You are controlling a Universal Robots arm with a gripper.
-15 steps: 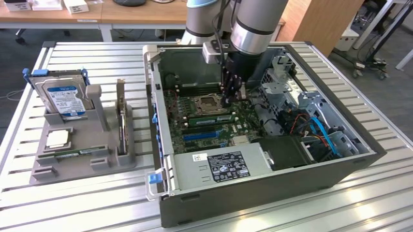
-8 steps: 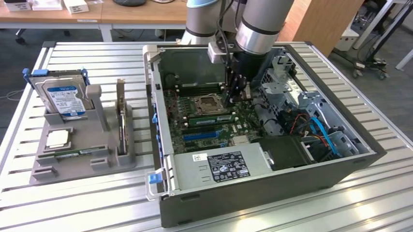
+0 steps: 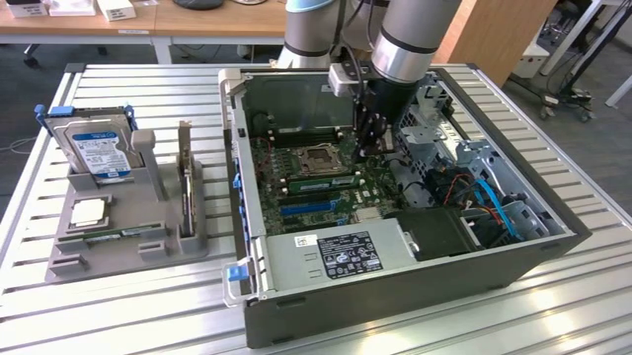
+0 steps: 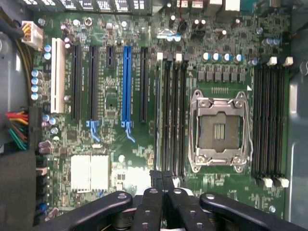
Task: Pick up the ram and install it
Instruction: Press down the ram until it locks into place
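Observation:
A green ram stick stands on edge in a slot beside the open processor socket inside the computer case. In the wrist view it is the thin pale edge in the slot bank next to the socket. My gripper hangs inside the case over one end of that stick, shut, with nothing between its fingertips. Whether it touches the stick I cannot tell. A second green ram stick stands on edge in the grey holder at the exterior view's left.
The grey holder also carries a hard drive, an upright expansion card and a square silver processor chip. Inside the case are the power supply, drive cages and blue cables. Black, blue and white expansion slots lie beside the ram slots.

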